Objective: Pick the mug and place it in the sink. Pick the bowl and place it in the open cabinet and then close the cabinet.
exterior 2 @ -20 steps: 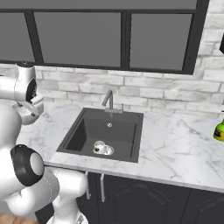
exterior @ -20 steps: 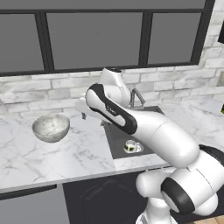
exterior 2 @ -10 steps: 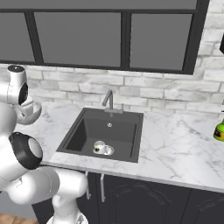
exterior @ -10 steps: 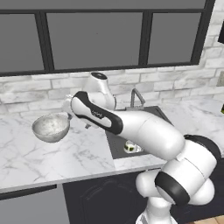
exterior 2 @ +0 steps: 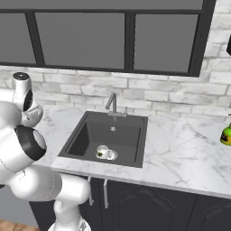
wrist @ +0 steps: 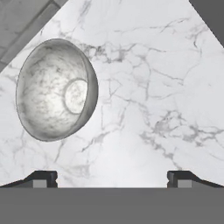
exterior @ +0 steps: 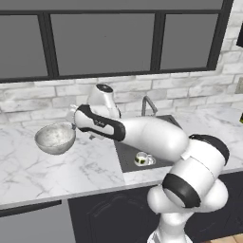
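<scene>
On marble counter (exterior: 71, 171): speckled grey-white stone bowl (wrist: 54, 89), round and empty, lies ahead of the wide-open, empty-handed gripper (wrist: 111, 178).

Arm stretched left, gripper (wrist: 112, 177) wide open, nothing held.

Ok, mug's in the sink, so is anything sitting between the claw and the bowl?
Nothing visible. In the hand view the open claw looks across bare marble counter at the bowl, with nothing lying between them. The mug sits apart in the sink.
</scene>
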Motion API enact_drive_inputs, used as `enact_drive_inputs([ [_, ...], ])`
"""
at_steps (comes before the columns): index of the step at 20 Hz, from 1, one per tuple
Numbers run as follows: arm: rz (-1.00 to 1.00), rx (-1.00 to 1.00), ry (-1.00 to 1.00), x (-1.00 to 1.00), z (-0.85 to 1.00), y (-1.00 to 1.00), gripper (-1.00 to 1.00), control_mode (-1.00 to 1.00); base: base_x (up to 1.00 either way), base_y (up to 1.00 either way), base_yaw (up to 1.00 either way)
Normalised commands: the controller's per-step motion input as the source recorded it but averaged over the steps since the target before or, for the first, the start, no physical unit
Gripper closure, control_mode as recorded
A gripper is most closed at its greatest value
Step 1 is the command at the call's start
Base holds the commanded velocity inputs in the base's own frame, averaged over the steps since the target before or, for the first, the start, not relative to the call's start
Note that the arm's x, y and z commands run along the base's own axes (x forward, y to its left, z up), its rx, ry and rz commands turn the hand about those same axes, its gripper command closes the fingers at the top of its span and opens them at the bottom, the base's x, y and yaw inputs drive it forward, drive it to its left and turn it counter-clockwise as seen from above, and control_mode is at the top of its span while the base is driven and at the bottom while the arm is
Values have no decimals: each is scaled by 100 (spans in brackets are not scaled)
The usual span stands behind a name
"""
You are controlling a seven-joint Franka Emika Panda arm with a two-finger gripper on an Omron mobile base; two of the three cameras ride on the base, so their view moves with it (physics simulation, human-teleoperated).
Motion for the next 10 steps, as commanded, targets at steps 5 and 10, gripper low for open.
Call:
enact_drive_inputs([
  [5, 0, 1, -4, 28, -16, 5, -100, -100, 0, 0, 0],
  [10, -1, 2, -2, 24, -26, 9, -100, -100, 0, 0, 0],
])
